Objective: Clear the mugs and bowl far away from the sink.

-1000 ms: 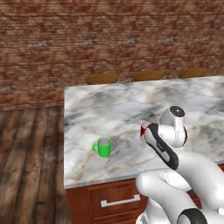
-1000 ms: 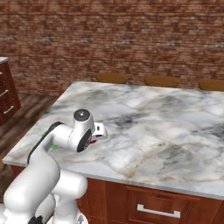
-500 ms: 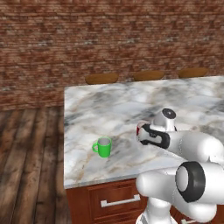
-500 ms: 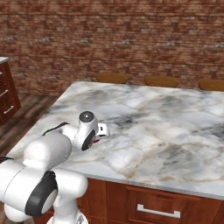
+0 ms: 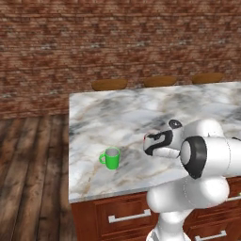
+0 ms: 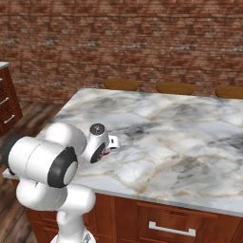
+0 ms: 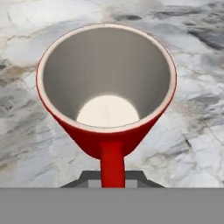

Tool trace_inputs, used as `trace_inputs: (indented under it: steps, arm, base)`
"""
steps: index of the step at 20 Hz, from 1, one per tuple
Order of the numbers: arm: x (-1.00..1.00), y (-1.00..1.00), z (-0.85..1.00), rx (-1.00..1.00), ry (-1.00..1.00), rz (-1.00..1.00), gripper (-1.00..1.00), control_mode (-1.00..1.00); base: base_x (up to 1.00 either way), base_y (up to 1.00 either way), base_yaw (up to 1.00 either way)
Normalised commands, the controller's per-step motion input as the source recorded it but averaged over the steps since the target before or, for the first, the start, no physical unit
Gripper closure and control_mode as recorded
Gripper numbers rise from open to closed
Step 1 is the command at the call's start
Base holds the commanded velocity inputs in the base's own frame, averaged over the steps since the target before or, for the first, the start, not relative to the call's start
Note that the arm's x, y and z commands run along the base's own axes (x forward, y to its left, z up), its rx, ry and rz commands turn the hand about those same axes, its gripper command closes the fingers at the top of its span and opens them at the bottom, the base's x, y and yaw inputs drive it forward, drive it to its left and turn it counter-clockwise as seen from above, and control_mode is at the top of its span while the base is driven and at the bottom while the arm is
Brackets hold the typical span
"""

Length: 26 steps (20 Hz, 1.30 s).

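A glossy green mug with a side handle (image 5: 111,158) stands upright at lower left of the left base view, on the grey-veined marble island counter (image 5: 117,117), handle pointing left. The two-finger gripper (image 7: 112,178) is clamped on the glossy red mug's (image 7: 107,87) handle at hand-view centre, mouth facing the camera.

Both base views look forward and down from behind the arm, one from each side, sharing the marble counter (image 5: 141,117) and brick wall (image 6: 142,42). The hand view sits close above the red mug (image 7: 107,109), looking into its mouth.
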Motion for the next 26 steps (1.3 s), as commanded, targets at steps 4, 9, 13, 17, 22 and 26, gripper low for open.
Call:
trace_inputs:
  steps: [4, 9, 13, 17, 22, 26]
  arm:
    - [0.28, 0.00, -0.30, 0.00, 0.00, 0.00, 1.00, -1.00]
    - [0.19, 0.00, -0.29, 0.00, 0.00, 0.00, 1.00, -1.00]
    - [0.08, 0.00, -0.09, 0.00, 0.00, 0.00, -1.00, -1.00]
    - [0.00, 0.00, 0.06, 0.01, 0.00, 0.00, -1.00, -1.00]
    - [-0.19, 0.00, 0.46, 0.07, 0.00, -0.01, -1.00, -1.00]
    - [-0.54, -0.02, 0.81, 0.11, 0.09, -0.09, -1.00, -1.00]
  base:
    - [0.00, 0.00, 0.00]
    - [0.00, 0.00, 0.00]
    - [0.00, 0.00, 0.00]
    - [0.00, 0.00, 0.00]
    - [0.00, 0.00, 0.00]
    - [0.00, 0.00, 0.00]
